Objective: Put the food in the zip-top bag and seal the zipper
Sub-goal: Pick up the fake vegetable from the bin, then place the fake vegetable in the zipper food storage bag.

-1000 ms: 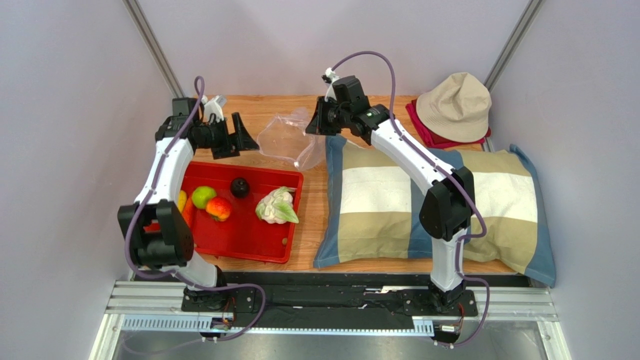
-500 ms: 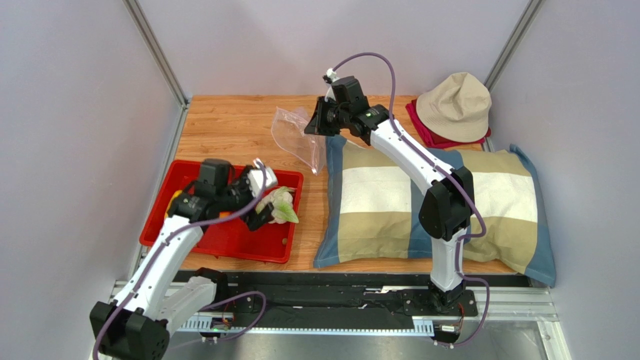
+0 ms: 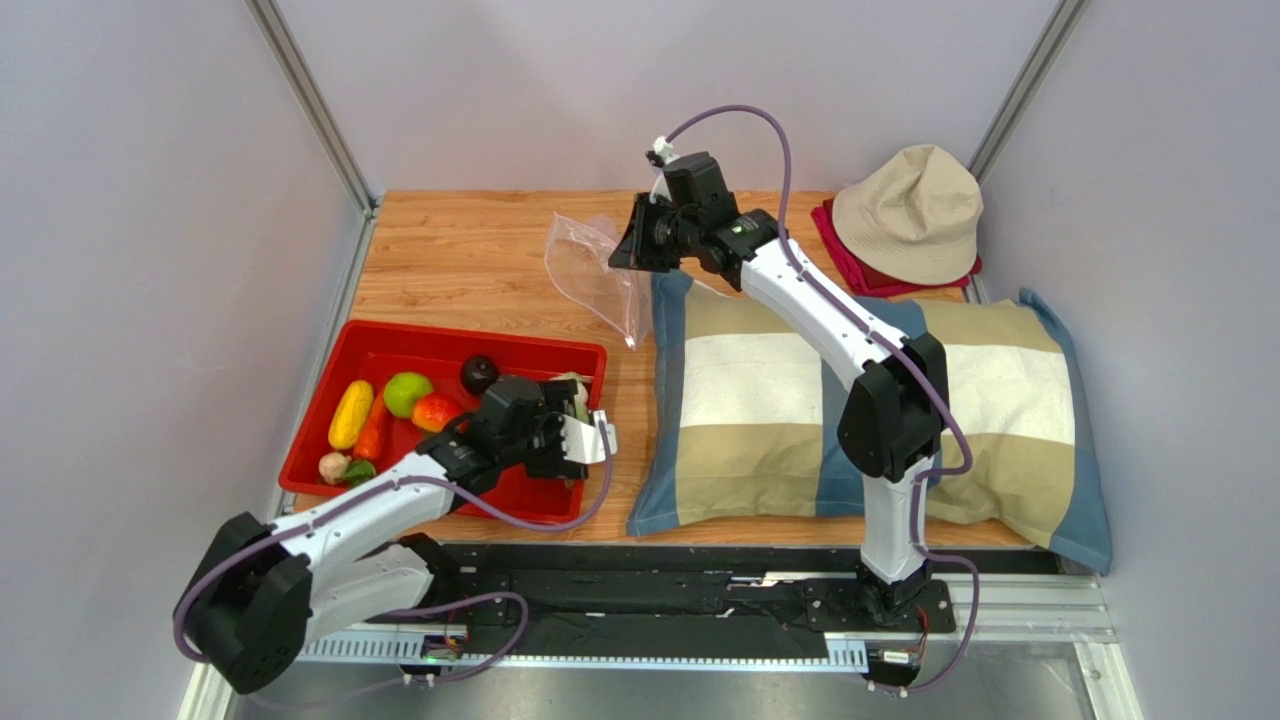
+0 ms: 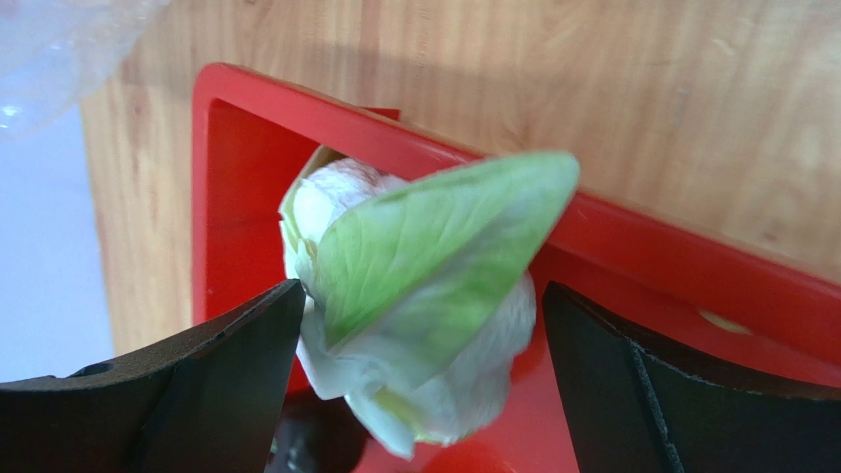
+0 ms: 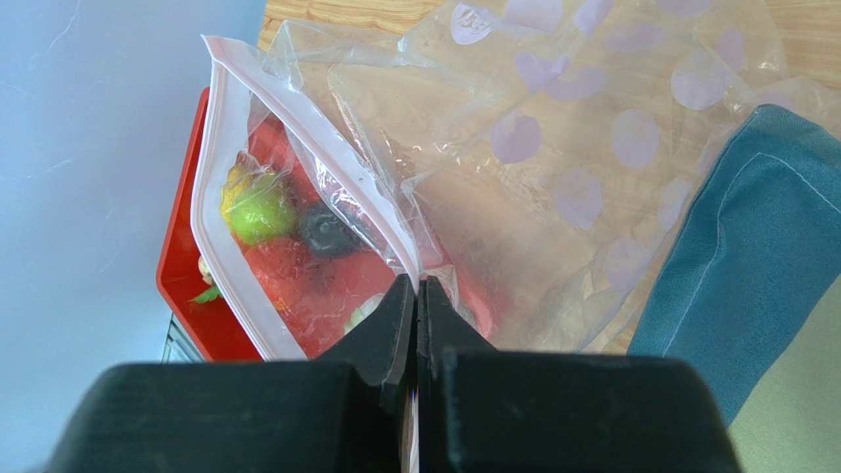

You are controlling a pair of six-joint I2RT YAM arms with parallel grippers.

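Red plastic tray (image 3: 451, 333) lies on the left of the wooden tabletop (image 3: 451, 255). The white-green cauliflower (image 4: 415, 296) sits inside it by the right wall. My left tool (image 4: 420, 305) stands wide open around it, one finger on each side; I cannot say surely whether the fingers touch it. The banana (image 3: 352, 413), carrot (image 3: 373, 435), green apple (image 3: 406, 393), red-orange fruit (image 3: 437, 411) and dark round fruit (image 3: 480, 374) lie in the same tray, more to the left. My right tool (image 5: 417, 286) is closed tight on the edge of the clear zip-top bag (image 5: 553, 168), beside the pillow (image 3: 842, 405). The zipper (image 5: 296, 128) is apart, so the mouth is open.
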